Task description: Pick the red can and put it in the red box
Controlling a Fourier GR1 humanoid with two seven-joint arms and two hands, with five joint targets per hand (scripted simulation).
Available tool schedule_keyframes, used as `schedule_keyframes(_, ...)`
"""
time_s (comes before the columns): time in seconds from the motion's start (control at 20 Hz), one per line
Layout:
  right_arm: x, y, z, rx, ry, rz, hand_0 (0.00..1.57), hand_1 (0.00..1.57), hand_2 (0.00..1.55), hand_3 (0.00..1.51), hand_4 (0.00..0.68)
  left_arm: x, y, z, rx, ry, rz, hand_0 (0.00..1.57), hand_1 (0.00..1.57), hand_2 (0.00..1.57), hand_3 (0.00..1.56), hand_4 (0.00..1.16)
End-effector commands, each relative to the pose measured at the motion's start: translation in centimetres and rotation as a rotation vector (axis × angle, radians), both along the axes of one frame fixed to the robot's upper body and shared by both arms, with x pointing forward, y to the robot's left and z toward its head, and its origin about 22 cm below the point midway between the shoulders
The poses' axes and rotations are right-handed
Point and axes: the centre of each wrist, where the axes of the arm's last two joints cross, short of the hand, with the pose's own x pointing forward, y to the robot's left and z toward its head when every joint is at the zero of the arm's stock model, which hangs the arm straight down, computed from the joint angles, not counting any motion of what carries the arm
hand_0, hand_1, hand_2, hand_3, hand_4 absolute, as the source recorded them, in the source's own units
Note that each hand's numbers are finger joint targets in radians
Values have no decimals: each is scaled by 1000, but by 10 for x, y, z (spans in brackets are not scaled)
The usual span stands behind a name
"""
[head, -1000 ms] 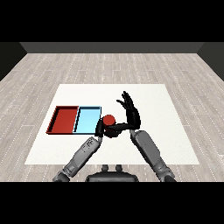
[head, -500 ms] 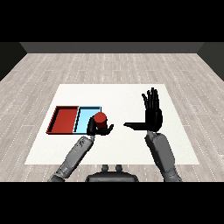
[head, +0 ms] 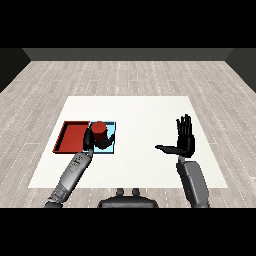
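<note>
Left of centre, can: your red can (head: 99, 130) is up in the left hand (head: 93, 141), and from this angle it sits over the light blue tray (head: 111, 148), not yet over the red one.
Left hand fingers: curled round the can's lower half, palm on the left side, dark fingers showing on the right.
Red tray: the red tray (head: 70, 136) lies just beside the blue one, towards the left of the frame, touching it along one edge.
Right hand: the right hand (head: 184, 140) stands at the right of the frame, well apart from both trays, fingers straight and pointing up, thumb stuck out to the left (holding nothing, out of the way).
Step in hand: carrying, I'd judge; the pick looks done and the placing isn't.
Next move: you'll want to take that can further left until it's plainly over the red tray, then lower it inside the rim before uncurling.
Watch for: how high the can rides above the trays can't be told from this one view.
Table: the white table (head: 140, 112) shows nothing else in the path.
</note>
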Motion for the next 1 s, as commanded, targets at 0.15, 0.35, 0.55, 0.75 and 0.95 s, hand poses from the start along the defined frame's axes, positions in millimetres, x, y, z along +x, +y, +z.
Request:
schedule_keyframes(0.15,-17,-24,-41,-42,121,-6,0,0,0,0,0,24,52,19,145,18,133,1571,1571,1554,1436,1131)
schedule_keyframes(0.35,-18,-14,-73,-21,139,-23,0,0,0,0,0,59,70,27,253,50,223,1445,1445,1456,1394,1106)
schedule_keyframes(0.55,-17,-36,-61,-37,169,-47,0,0,0,0,0,73,116,9,287,189,316,1544,1544,1523,1445,1079)
schedule_keyframes(0.75,-14,-23,-73,-58,136,-29,0,0,0,0,0,67,162,-29,282,322,415,1571,1571,1571,1476,1105)
schedule_keyframes(0.95,-7,-30,-62,-46,121,-26,0,0,0,0,0,62,181,-66,300,393,456,1571,1571,1571,1485,1075)
